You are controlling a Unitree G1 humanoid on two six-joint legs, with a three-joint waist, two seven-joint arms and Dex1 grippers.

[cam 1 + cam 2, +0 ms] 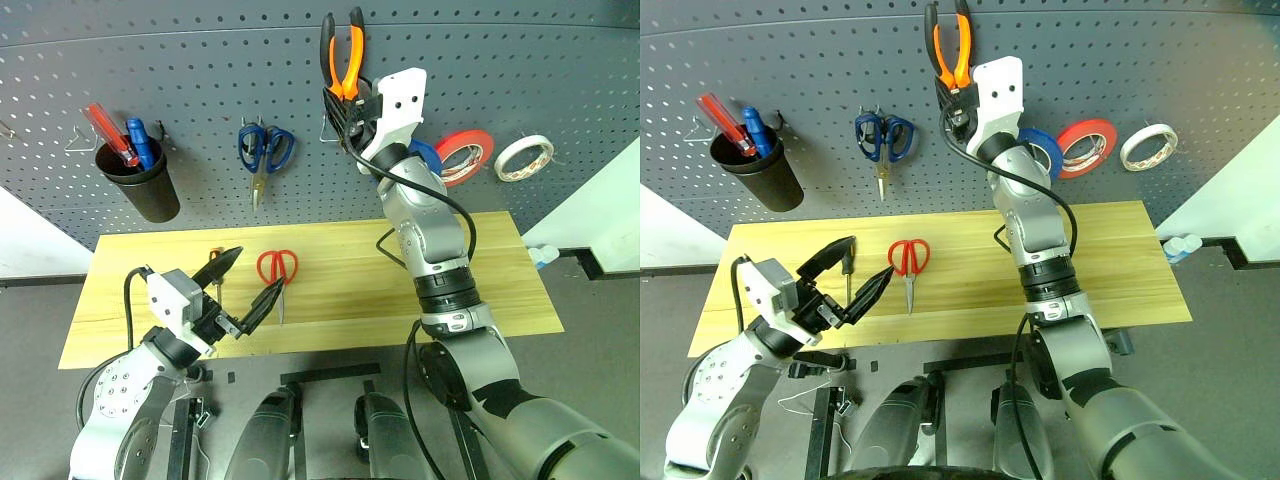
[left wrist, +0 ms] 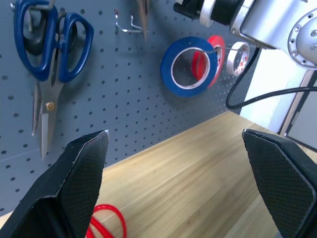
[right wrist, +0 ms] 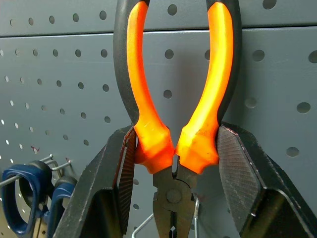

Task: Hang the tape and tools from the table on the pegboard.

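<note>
**Pliers raised to the pegboard, two tools on the table**

The pegboard (image 1: 200,60) spans the back of the scene, dark grey and dotted with holes. Below it lies the table (image 1: 480,290), a long top of light wood.

The right gripper (image 3: 173,163) is raised against the pegboard with its fingers clenched on the pliers (image 1: 343,55), pinching the lower ends of the orange-and-black handles, which point up while the metal head hangs down between the fingers near a wire hook. The left gripper (image 1: 243,285) hovers well above the near left part of the table, its two black fingers spread wide and grasping nothing.

On the pegboard, a black cup (image 1: 140,180) at the left holds a red-handled and a blue-handled tool. Blue-handled scissors (image 1: 263,150) hang to its right. Right of the raised arm hang a blue tape roll (image 1: 1045,150), a red tape roll (image 1: 1085,145) and, furthest right, the whitish tape (image 1: 524,157), already on its hook.

The red-handled scissors (image 1: 278,270) lie flat on the table, blades toward the near edge. Just to their left lies the slim screwdriver (image 1: 848,272), between the left gripper's fingers as seen from the head.
</note>
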